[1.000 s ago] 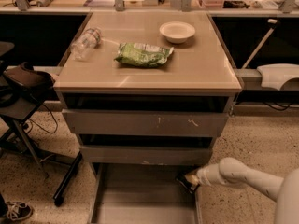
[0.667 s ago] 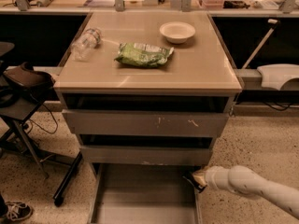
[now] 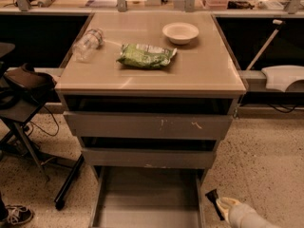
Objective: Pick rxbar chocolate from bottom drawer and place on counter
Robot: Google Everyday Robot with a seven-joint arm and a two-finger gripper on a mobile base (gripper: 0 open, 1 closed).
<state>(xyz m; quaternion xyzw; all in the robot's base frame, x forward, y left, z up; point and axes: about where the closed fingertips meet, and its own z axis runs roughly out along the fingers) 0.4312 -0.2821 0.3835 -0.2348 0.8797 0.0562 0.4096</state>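
Note:
My gripper [image 3: 217, 207] is at the lower right, outside the right wall of the bottom drawer [image 3: 147, 208] and low above the floor. A small flat black piece sticks out of its tip, which I take for the rxbar chocolate [image 3: 211, 197], held tilted. The bottom drawer is pulled open and its plain grey floor shows nothing on it. The tan counter [image 3: 199, 68] tops the cabinet, well above and left of the gripper.
On the counter lie a green snack bag [image 3: 146, 55], a white bowl [image 3: 180, 32] and a clear plastic bottle [image 3: 87, 43] on its side. Two narrower drawers [image 3: 147, 125] stand partly open above. A stool [image 3: 23, 87] stands at the left, a shelf runs behind.
My arm has pulled back up and to the right, from the drawer's right inner edge to outside the drawer, with the black piece at its tip. Things on the counter have not moved.

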